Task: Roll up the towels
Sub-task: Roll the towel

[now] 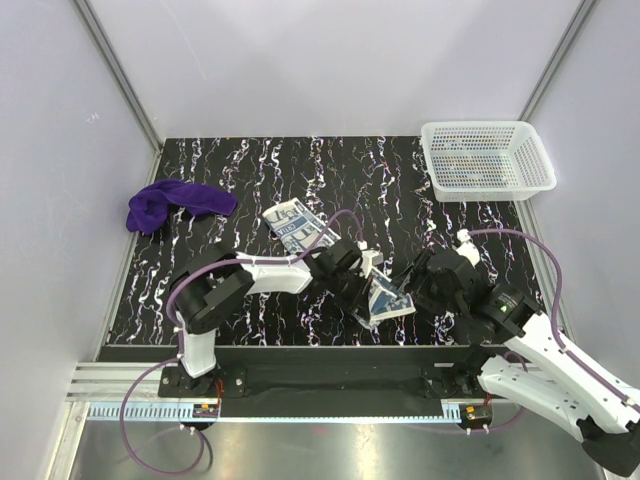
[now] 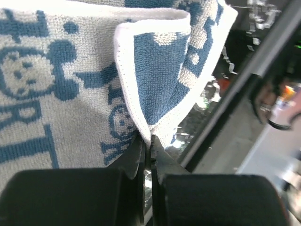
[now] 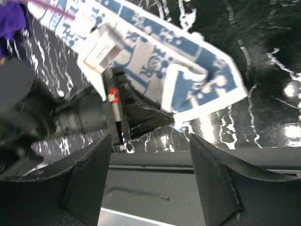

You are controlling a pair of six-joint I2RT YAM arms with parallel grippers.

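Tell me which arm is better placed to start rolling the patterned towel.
Left. The left pincer is shut on the folded-over hem of the patterned towel, so it can likely turn the cloth over. The right pincer stands open, near the towel but holding nothing.

**Where Things Lie on the Table**

In the top view the table (image 1: 300, 165) fills the middle of the frame. The bunched towel (image 1: 175, 203) lies on it at the left of the frame, close to the table's left edge and well apart from everything else. The basket (image 1: 487, 185) sits at the upper right, on the table's far right corner. The long towel (image 1: 296, 222) runs diagonally from frame centre down to the right, passing under the left arm (image 1: 265, 275). The left gripper (image 1: 368, 290) meets that towel's lower-right end. In the left wrist view, the towel's edge sits between the fingertips. The right gripper (image 1: 415, 278) is just right of the same end — near it, not touching.
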